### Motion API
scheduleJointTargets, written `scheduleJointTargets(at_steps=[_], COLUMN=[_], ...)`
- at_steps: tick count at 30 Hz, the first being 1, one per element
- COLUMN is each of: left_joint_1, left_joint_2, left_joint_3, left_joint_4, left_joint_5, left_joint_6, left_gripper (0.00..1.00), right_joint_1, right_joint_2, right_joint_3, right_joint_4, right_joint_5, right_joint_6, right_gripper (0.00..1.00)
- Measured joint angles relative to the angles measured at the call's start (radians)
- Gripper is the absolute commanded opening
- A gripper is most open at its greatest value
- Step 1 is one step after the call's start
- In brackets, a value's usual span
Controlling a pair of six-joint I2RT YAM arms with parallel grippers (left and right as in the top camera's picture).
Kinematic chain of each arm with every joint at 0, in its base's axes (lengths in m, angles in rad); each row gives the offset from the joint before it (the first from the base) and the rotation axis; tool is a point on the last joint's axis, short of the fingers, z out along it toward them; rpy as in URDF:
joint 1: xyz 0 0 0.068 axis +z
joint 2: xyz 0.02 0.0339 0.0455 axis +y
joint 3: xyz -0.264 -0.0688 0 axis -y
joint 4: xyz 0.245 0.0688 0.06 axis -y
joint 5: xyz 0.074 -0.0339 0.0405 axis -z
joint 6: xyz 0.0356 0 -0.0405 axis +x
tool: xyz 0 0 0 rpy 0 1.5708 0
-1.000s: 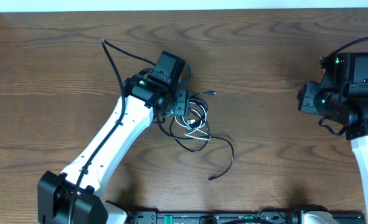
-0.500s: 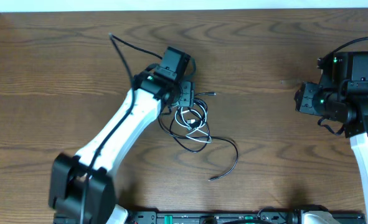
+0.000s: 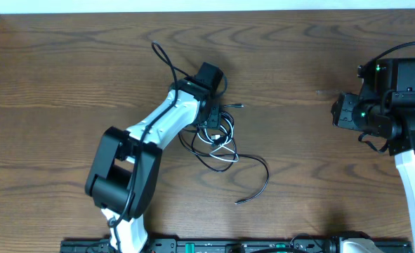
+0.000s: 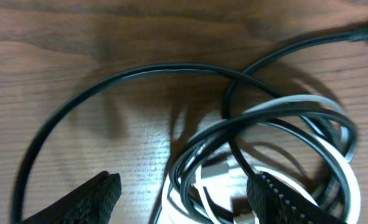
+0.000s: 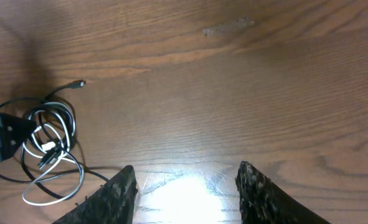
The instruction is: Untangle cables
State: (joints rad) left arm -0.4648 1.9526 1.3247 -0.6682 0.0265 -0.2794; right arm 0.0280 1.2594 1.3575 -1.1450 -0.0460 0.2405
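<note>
Overhead, the left gripper [image 3: 211,118] covers its own fingertips and the upper part of the tangle where the black cable [image 3: 263,174] and white cable [image 3: 222,159] cross. In the left wrist view the coils run off the bottom edge, and the black cable's end at the top right is blurred. The overhead view's right edge cuts off the right arm [image 3: 409,184].

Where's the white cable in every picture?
Overhead: the white cable sits in the tangle near the middle.
Left wrist: close up, lower right.
Right wrist: far left.
Shared landmark: the black cable's plug, poking out of the tangle.
</note>
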Motion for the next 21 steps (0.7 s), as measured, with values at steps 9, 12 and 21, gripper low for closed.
scheduleJointTargets(at_steps=[9,12,21], left_joint_1=[-0.001,-0.001,0.000], left_joint_2=[0.049,0.049,-0.021], left_joint_3=[0.002,0.002,0.002], left_joint_4=[0.014,0.015,0.012], left_joint_5=[0.014,0.040,0.198], left_joint_6=[0.011,0.018,0.018], left_gripper=[0.08,0.07,0.07], right_joint_1=[0.000,0.000,0.000], right_joint_2=[0.000,0.001,0.004], right_joint_3=[0.000,0.000,0.000], right_joint_4=[0.000,0.000,0.000], right_joint_5=[0.000,0.000,-0.013], right_joint_6=[0.000,0.000,-0.003], right_gripper=[0.49,0.52,0.56])
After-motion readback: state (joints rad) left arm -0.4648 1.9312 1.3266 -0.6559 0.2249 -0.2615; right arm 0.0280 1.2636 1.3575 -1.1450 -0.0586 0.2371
